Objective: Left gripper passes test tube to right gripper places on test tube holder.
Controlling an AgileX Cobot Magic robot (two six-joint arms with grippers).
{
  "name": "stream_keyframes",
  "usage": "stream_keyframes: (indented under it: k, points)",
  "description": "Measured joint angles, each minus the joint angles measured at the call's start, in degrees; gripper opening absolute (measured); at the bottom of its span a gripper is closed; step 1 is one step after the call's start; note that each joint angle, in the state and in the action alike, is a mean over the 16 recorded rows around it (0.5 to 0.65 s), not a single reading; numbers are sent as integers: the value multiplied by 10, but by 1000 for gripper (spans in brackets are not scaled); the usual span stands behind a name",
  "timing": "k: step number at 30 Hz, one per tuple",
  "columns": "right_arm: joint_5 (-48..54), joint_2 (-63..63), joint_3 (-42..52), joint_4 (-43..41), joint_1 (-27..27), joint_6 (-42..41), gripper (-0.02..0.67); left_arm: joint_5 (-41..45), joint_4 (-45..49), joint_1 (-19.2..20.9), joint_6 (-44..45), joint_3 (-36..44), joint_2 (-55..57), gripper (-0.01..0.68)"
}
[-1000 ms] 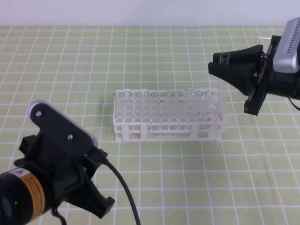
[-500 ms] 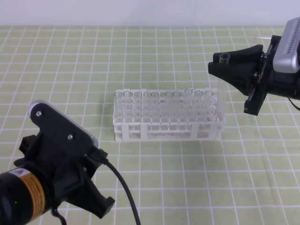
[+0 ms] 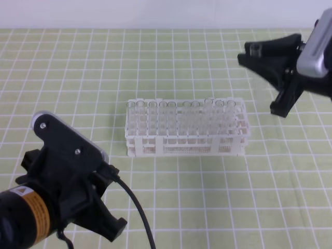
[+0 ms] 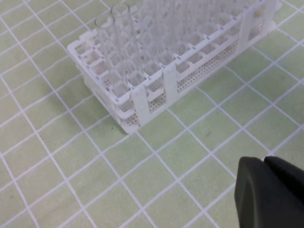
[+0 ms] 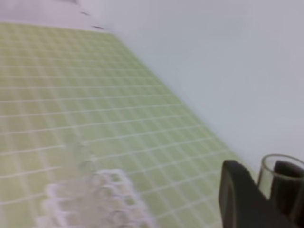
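Here the desk (image 3: pixel 207 207) carries the test tube holder (image 3: pixel 187 140) at centre, filled with clear tubes. The left gripper (image 3: pixel 101 207) sits low near the front, its jaws pressed together. Up high, the right gripper (image 3: pixel 259 56) pinches the test tube (image 5: pixel 278 178).

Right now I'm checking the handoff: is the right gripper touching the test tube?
Touching. The right wrist view shows the test tube's open rim squeezed between the right gripper's black fingers.
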Motion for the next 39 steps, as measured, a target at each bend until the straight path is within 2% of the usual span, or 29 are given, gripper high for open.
stream_keyframes:
  k: [6,11,15,18,24,28,32,39]
  points:
    - [-77,-39,-11,-26,14,56,10,0,0,0,0,0,0,0]
    - [-142,-66,-24,-84,29,166,10,0,-1,0,0,0,0,0]
    - [-210,-83,-34,-164,48,313,10,0,-1,0,0,0,0,0]
    - [-282,-94,-39,-246,70,457,10,0,-1,0,0,0,0,0]
    - [-462,-106,-27,-441,132,755,10,1,-1,0,0,0,0,0]
    - [-584,-102,-4,-552,173,921,10,0,0,0,0,0,0,0]
    - [-676,-90,23,-644,204,1020,10,0,-1,0,0,0,0,0]
    - [-753,-57,52,-753,228,1100,10,0,0,0,0,0,0,0]
